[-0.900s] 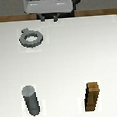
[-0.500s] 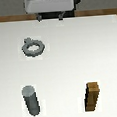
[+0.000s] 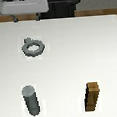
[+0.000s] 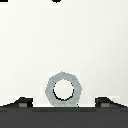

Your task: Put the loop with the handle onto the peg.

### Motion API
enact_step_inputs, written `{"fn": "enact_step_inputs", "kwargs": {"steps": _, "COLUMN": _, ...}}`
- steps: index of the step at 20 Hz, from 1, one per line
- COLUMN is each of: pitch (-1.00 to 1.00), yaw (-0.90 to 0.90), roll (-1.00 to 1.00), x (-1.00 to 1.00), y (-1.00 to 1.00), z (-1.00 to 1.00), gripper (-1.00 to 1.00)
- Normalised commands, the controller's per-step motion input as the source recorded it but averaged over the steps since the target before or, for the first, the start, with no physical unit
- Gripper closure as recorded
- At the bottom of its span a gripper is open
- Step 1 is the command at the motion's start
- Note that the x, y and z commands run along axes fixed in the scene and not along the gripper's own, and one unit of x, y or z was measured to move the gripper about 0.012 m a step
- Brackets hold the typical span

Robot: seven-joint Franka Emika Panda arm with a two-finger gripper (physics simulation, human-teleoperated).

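Hovering above the loop with the handle point(image 3: 32, 47), my gripper point(image 4: 64, 102) is spread wide and holds nothing. Loop lies flat on the table point(image 3: 69, 58), well apart from the peg point(image 3: 31, 100) (grasp and placement both remain).

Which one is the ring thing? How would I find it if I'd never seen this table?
Start at the white table and look toward the exterior view's left, well behind the upright grey peg. The loop with the handle lies flat there. Unlike the peg and the brown block, it has a round hole.
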Motion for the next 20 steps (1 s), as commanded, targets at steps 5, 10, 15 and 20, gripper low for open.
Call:
{"fn": "enact_step_inputs", "kwargs": {"steps": 5, "pitch": 0.0, "yaw": 0.0, "roll": 0.0, "x": -0.45, "y": -0.2, "z": 0.0, "gripper": -1.0}}
{"fn": "enact_step_inputs", "kwargs": {"steps": 10, "pitch": 0.0, "yaw": 0.0, "roll": 0.0, "x": -0.8, "y": 0.0, "z": 0.0, "gripper": -1.0}}
{"fn": "enact_step_inputs", "kwargs": {"steps": 15, "pitch": 0.0, "yaw": 0.0, "roll": 0.0, "x": 0.0, "y": 0.0, "z": 0.0, "gripper": -1.0}}
{"fn": "enact_step_inputs", "kwargs": {"steps": 20, "pitch": 0.0, "yaw": 0.3, "roll": 0.0, "x": 0.0, "y": 0.0, "z": 0.0, "gripper": -1.0}}
